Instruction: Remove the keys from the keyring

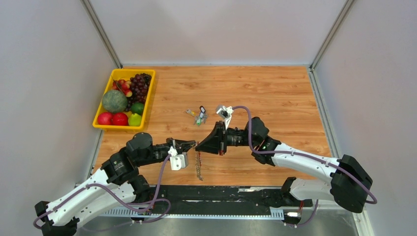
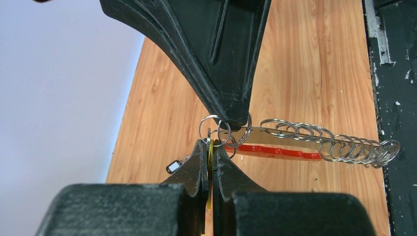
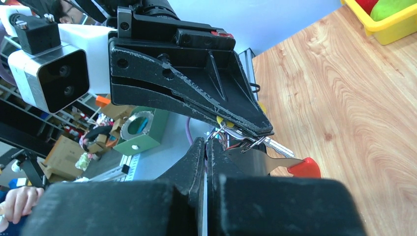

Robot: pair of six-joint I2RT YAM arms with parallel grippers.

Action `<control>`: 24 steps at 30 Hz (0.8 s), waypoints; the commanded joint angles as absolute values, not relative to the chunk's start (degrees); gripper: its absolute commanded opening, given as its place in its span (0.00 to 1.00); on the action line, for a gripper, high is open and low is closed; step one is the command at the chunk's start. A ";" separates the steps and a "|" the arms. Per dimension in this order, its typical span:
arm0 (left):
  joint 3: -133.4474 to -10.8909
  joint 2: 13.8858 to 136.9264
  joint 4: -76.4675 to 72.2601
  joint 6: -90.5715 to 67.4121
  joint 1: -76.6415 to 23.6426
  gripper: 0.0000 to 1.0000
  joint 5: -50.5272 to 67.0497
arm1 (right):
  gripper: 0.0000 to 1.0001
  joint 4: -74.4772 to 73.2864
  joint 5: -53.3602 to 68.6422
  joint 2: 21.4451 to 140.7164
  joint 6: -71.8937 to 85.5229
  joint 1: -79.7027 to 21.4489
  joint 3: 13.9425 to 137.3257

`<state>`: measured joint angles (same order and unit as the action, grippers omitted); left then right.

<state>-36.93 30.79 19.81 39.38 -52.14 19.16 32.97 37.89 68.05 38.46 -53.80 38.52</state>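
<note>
My two grippers meet tip to tip above the near middle of the table. The left gripper (image 1: 193,145) (image 2: 212,144) is shut on a flat key (image 2: 210,162) with a yellow head, whose silver blade (image 3: 278,144) pokes out past the jaws. The right gripper (image 1: 198,146) (image 3: 207,144) is shut on the near end of the keyring (image 2: 279,150), a flat metal strip with a red edge. Several silver split rings (image 2: 346,148) line the strip. In the top view the keyring (image 1: 198,166) hangs down below the fingertips. Other keys lie on the wood behind the grippers.
A small cluster (image 1: 199,115) with green, black and yellow bits lies on the wood behind the grippers. A yellow tray (image 1: 149,97) of fruit stands at the back left. A black rail (image 1: 221,192) runs along the near edge.
</note>
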 commanded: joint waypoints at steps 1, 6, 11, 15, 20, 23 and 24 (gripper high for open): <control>-37.37 31.41 21.34 40.07 -52.13 0.00 19.81 | 0.00 49.07 35.34 65.22 44.98 -53.32 37.87; -37.36 31.46 21.44 40.16 -52.19 0.00 20.00 | 0.00 56.98 30.98 64.80 49.74 -52.10 34.77; -37.36 31.55 21.48 40.24 -52.21 0.00 20.25 | 0.00 65.86 24.44 65.40 55.20 -51.78 31.09; -37.34 31.69 21.52 40.32 -52.20 0.00 20.50 | 0.00 71.19 20.25 65.74 57.56 -51.82 28.65; -37.34 31.97 21.56 40.36 -52.19 0.00 20.99 | 0.00 74.22 16.55 65.59 58.89 -51.94 27.20; -37.35 32.17 21.69 40.42 -52.21 0.00 21.11 | 0.00 74.23 14.93 65.48 59.17 -51.88 26.90; -37.35 32.21 21.68 40.42 -52.21 0.00 21.12 | 0.00 74.11 14.64 65.46 59.23 -51.87 26.81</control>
<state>-36.91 32.08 21.41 39.97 -52.14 20.12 67.11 19.00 66.83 57.01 -52.12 27.03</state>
